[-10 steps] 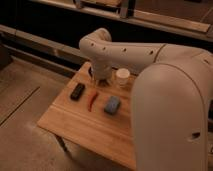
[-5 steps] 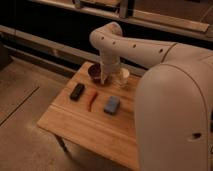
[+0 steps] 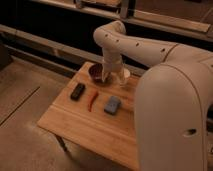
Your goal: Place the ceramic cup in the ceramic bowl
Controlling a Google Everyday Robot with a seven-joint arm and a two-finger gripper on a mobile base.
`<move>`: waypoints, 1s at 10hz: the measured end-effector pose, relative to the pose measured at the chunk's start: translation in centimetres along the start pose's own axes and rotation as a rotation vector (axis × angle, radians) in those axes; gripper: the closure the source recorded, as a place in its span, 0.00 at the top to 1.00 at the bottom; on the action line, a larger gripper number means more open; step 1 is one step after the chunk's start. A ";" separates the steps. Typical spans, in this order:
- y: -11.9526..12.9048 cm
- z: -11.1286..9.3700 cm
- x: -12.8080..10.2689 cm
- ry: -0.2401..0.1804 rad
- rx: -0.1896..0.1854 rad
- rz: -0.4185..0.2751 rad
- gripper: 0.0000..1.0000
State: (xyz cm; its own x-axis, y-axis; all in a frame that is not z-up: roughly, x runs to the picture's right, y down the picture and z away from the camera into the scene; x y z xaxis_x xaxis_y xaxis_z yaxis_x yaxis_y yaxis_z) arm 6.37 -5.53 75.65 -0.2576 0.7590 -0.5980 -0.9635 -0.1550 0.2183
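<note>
The ceramic bowl (image 3: 95, 71), dark maroon and glossy, sits at the far edge of the wooden table (image 3: 80, 125). The cream-white ceramic cup (image 3: 123, 75) stands upright just right of the bowl, partly hidden by my arm. My gripper (image 3: 112, 76) hangs down from the white arm, between the bowl and the cup, well above the table. Whether it touches the cup cannot be told.
A flat black block (image 3: 77, 91), a red chili-like item (image 3: 92, 100) and a blue-grey block (image 3: 112, 105) lie in a row mid-table. My large white body (image 3: 175, 110) covers the table's right side. Dark shelving runs behind the table.
The arm has swung to the right, uncovering the bowl. The gripper has moved from over the bowl to high above the table, between bowl and cup. The cup and bowl have not moved.
</note>
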 end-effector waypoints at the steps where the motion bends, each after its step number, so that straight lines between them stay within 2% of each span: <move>1: -1.8 0.1 -1.4 0.008 -0.012 0.045 0.65; 3: -3.6 0.3 -2.6 0.016 -0.022 0.086 0.65; 4: -5.8 0.7 -4.0 0.020 -0.028 0.122 0.65; 6: -8.0 1.3 -5.6 0.018 -0.027 0.141 0.65; 8: -8.6 1.8 -7.3 -0.002 -0.027 0.123 0.65; 10: -9.1 2.1 -9.2 -0.057 -0.023 0.101 0.65</move>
State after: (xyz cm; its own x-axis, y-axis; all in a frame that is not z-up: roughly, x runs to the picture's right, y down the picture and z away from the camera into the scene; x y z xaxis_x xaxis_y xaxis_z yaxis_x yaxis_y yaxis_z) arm 17.65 -9.78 80.83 -0.3494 0.7734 -0.5289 -0.9345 -0.2464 0.2569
